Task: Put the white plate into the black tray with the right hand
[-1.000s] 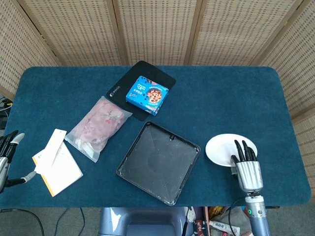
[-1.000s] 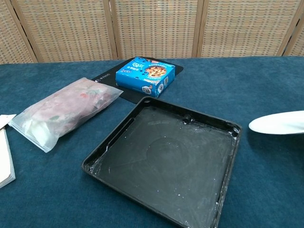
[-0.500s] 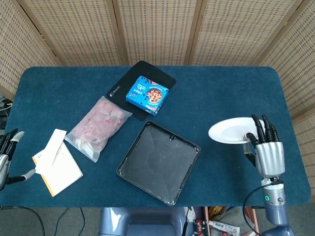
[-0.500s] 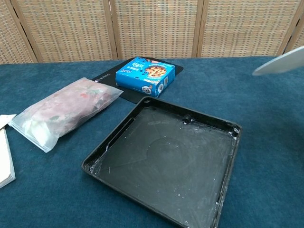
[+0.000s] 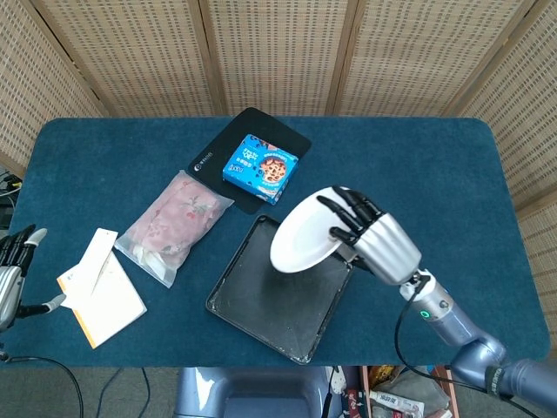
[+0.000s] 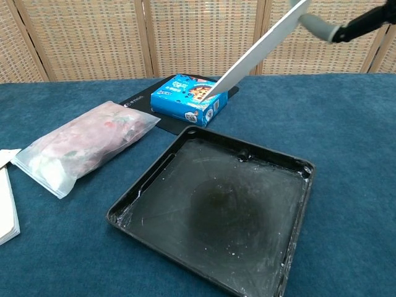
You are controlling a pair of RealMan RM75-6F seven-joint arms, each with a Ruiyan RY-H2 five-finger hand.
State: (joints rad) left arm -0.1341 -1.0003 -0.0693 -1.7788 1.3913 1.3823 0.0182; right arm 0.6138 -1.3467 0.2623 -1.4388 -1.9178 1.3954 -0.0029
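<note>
Blue tabletop point(image 5: 418, 165) before woven screens; right hand point(image 5: 370, 239) is holding the white plate point(image 5: 303, 231) in the air over the black tray point(image 5: 261, 305).

Fingers point(image 5: 346, 209) are curling over the plate's rim, pinching it; in the chest view the white plate point(image 6: 260, 49) is tilting steeply, lower edge toward the left, clear of the tray. Black tray point(image 6: 148, 204) is sitting near the tabletop's front edge, holding only whitish smears. Left hand point(image 5: 12, 266) is resting at the left edge, fingers slightly apart, gripping nothing. Blue box point(image 5: 260, 167) is lying on a black mat point(image 5: 218, 152) toward the back edge; a frosted pouch point(image 5: 174, 225) and a notepad point(image 5: 100, 287) are lying toward the left.
</note>
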